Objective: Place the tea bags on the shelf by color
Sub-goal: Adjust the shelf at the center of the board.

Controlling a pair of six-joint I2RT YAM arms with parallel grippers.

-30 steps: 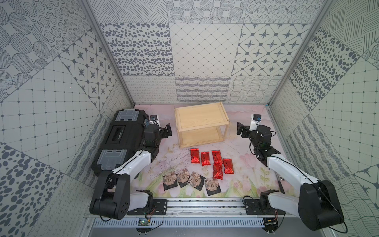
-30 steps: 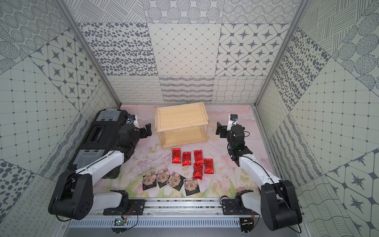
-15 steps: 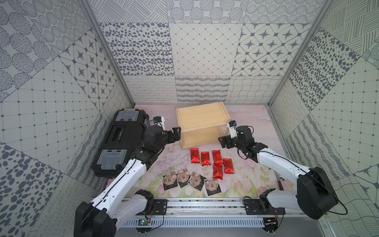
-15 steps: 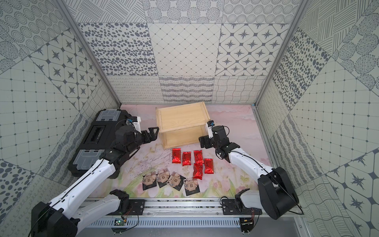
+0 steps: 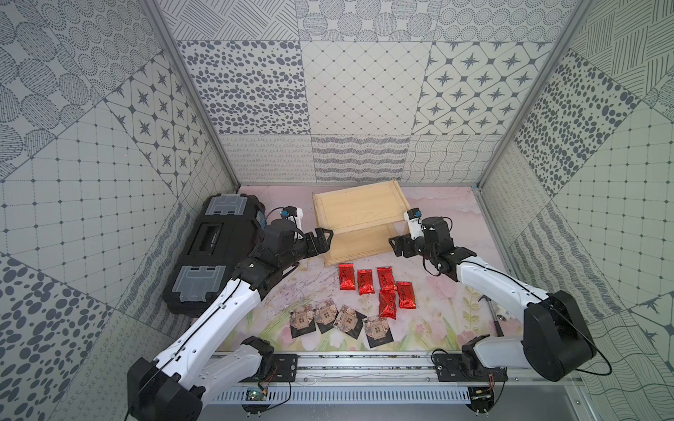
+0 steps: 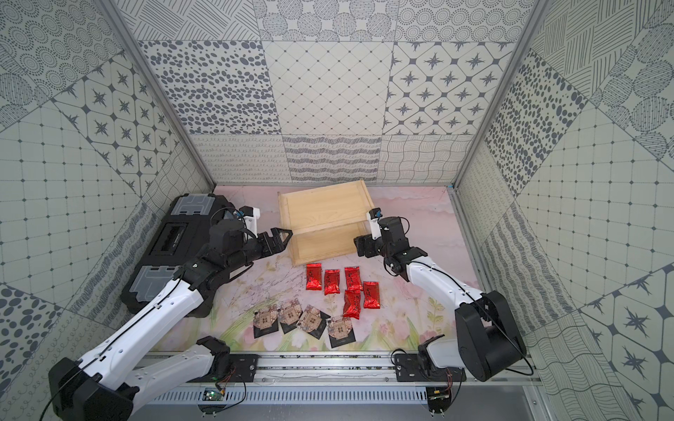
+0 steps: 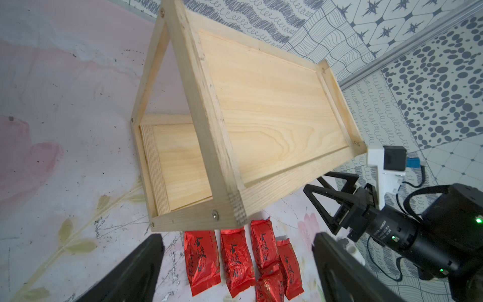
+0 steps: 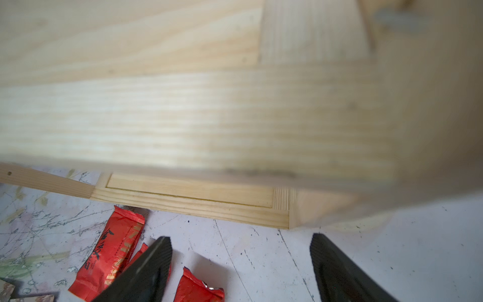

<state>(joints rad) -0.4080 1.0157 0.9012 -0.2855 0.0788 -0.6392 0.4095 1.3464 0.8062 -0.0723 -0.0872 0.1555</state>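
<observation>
Floral tabletop (image 5: 310,291), black toolbox (image 5: 215,251) near shelf (image 5: 359,211)

A robotics lab cell: patterned panel walls (image 5: 364,94) enclose a floral tabletop (image 5: 437,207), and a metal rail (image 5: 364,370) carries robot arms (image 5: 226,310).

Through the right wrist camera, the upper tier of the shelf (image 8: 183,117) reaches me only as blur. The red tea bags (image 8: 107,251) run off the edge, one partly behind my right hand (image 8: 240,239). From above, the shelf's lower tier is partly in view.
</observation>
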